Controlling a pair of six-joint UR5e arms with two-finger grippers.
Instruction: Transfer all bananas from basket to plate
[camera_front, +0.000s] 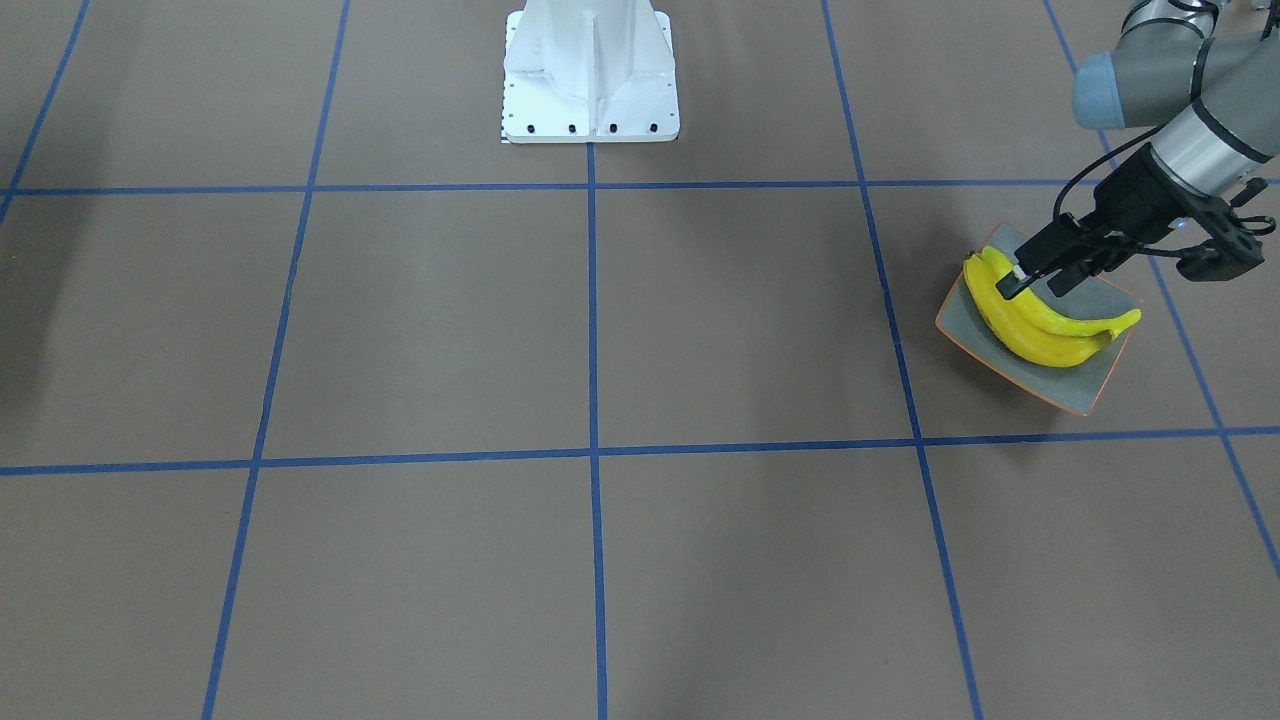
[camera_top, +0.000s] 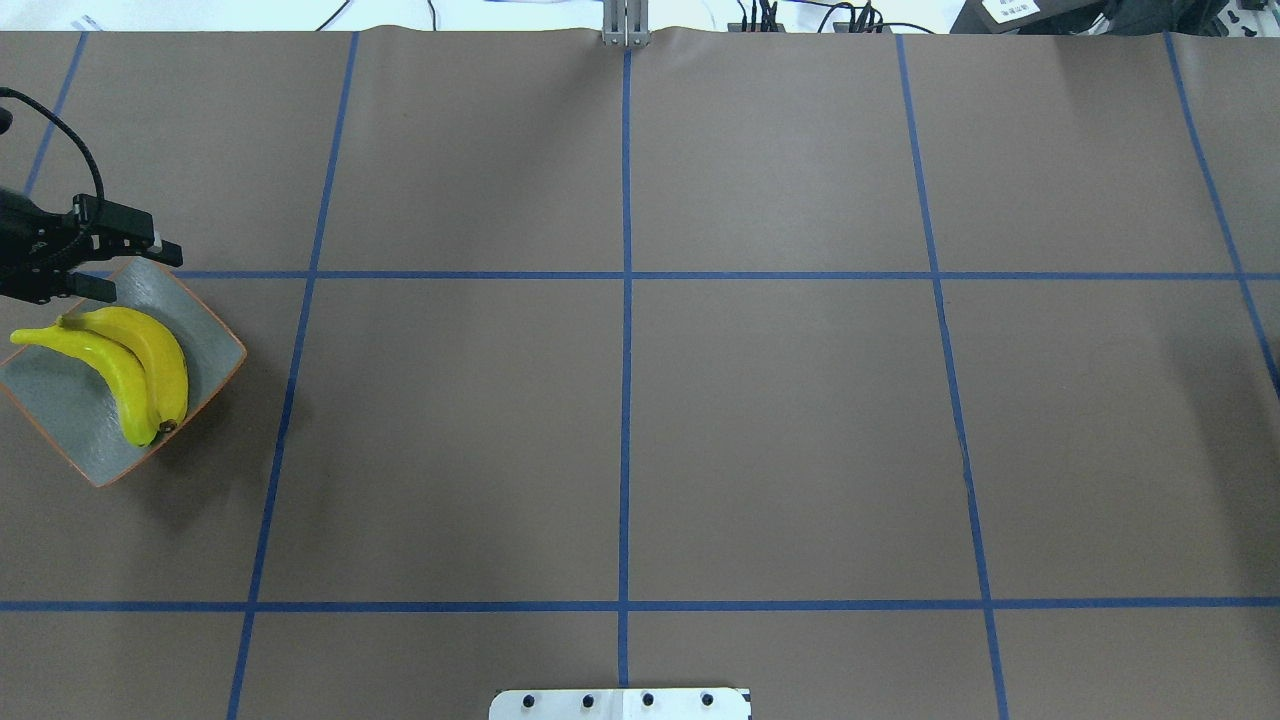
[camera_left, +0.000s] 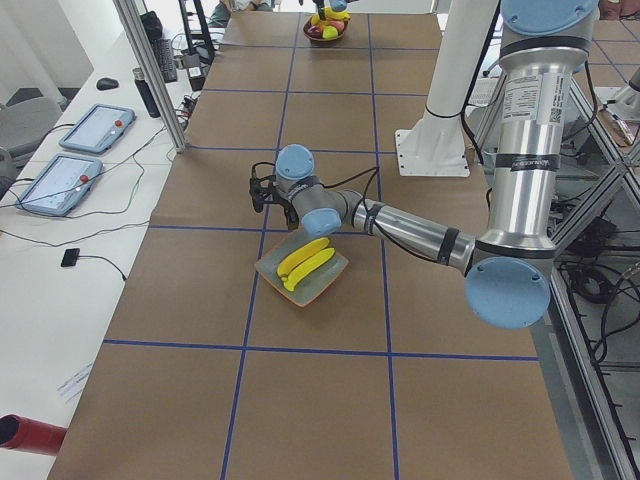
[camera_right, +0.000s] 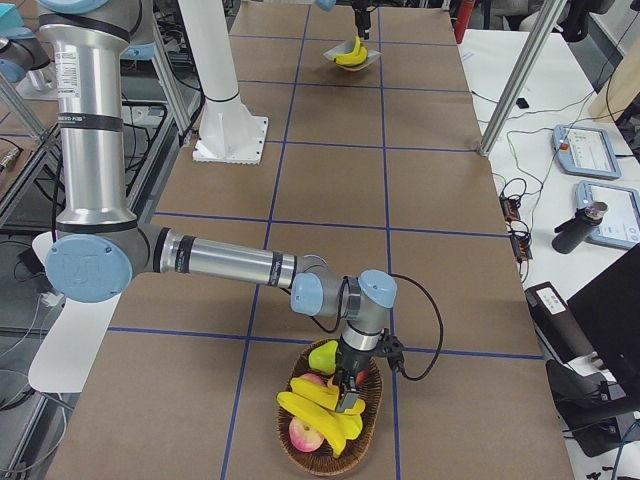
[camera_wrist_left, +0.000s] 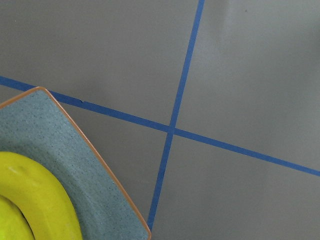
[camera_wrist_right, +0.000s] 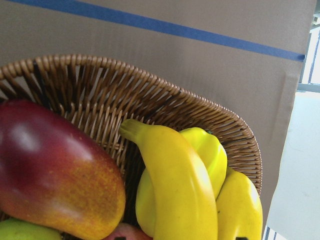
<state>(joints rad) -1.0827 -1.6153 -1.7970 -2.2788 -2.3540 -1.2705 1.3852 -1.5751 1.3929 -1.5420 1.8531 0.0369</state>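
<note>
Two bananas (camera_top: 140, 365) side by side on the plate (camera_top: 80, 430), far left of the overhead view.
Shows the left gripper (camera_top: 145, 278) just above the plate's upper corner, jaws parted, gripping nothing. Shows more bananas (camera_wrist_right: 175, 185) in the wicker basket (camera_wrist_right: 100, 85) at the bottom of the right-side view, beside a red fruit (camera_wrist_right: 50, 170), under the right gripper (camera_right: 349, 398); its jaws are parted; cannot tell whether they are closing.

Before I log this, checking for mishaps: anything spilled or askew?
Nothing stands out. Two bananas lie side by side inside the plate; the other bananas sit in the basket among other fruit.
</note>
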